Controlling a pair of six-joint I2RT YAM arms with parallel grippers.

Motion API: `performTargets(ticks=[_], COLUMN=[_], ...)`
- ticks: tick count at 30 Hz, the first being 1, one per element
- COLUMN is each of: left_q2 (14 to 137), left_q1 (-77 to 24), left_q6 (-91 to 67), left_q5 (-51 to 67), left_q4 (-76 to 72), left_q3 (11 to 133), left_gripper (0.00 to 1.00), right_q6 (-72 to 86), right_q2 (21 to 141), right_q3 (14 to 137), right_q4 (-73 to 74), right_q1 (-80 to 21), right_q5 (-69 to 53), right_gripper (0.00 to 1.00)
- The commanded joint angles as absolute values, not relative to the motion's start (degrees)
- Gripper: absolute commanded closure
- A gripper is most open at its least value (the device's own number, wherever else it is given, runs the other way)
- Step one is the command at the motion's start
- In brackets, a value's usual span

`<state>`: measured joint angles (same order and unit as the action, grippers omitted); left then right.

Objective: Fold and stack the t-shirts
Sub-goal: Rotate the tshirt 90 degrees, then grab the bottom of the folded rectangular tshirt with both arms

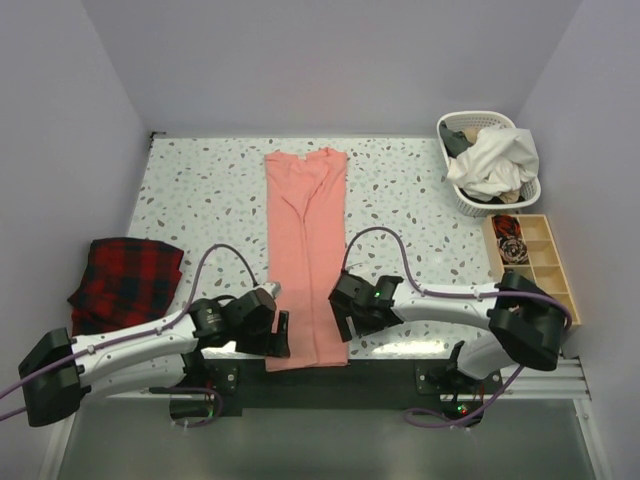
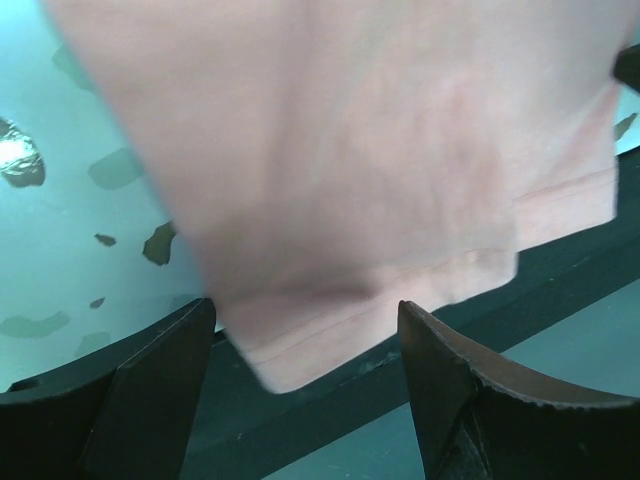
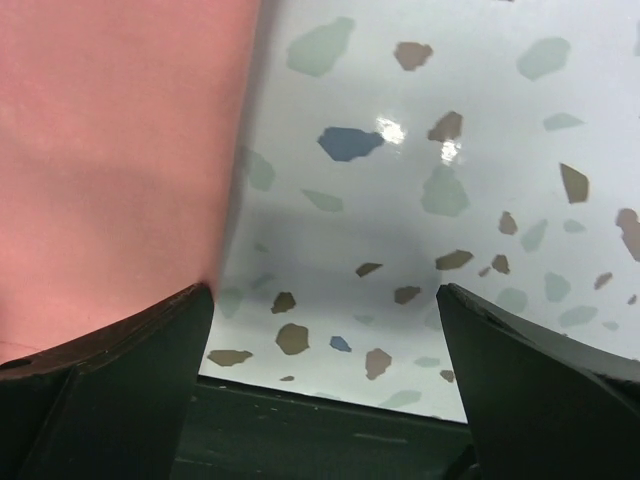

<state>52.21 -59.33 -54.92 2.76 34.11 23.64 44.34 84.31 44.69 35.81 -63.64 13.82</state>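
Plaid cloth [image 1: 127, 283] crumpled at left edge of speckled table [image 1: 420, 190]. Left gripper [image 1: 279, 336] low at near-left corner of shirt, jaws wide apart, hem corner between them, nothing clamped. Salmon-pink t-shirt [image 1: 305, 240] at table centre, folded lengthwise into narrow strip, collar far, hem reaching near edge. Right gripper [image 1: 342, 318] just beside shirt's right edge, jaws fully spread over bare table, empty. White laundry basket [image 1: 455, 197] with clothes at far right; wooden compartment tray [image 1: 562, 282] nearer.

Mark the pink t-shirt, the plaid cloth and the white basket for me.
pink t-shirt [image 1: 305, 250], top view, middle of the folded strip.
plaid cloth [image 1: 128, 282], top view, centre of the cloth.
white basket [image 1: 478, 206], top view, near wall.
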Motion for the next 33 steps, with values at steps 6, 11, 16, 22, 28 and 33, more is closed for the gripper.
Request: performTargets(ticks=[6, 11, 16, 22, 28, 33], left_q2=[48.61, 47.64, 45.18, 41.75, 41.49, 41.13], left_q1=[-59.68, -59.68, -59.68, -59.68, -59.68, -59.77], left_q6=[-53.7, -54.75, -58.62, -60.12, -61.17, -61.87], left_q5=[-2.46, -1.24, 4.04, 5.62, 5.98, 6.94], left_q4=[39.73, 33.59, 27.26, 26.54, 26.28, 24.96], left_q3=[28.03, 25.94, 20.75, 16.88, 15.21, 13.62], left_gripper=[0.21, 0.19, 0.2, 0.25, 0.26, 0.32], right_q6=[44.83, 46.05, 48.42, 50.44, 52.12, 52.73], right_q2=[76.74, 63.32, 56.87, 57.13, 58.09, 63.01], right_q3=[46.32, 42.28, 37.53, 32.18, 28.57, 27.78], right_q4=[41.75, 35.35, 33.4, 26.84, 20.32, 16.09], right_q1=[-63.63, -63.55, -63.37, -63.28, -63.28, -63.28], right_q5=[17.76, 12.31, 8.88, 0.1, -5.09, -10.1], right_gripper=[0.01, 0.01, 0.01, 0.02, 0.04, 0.12])
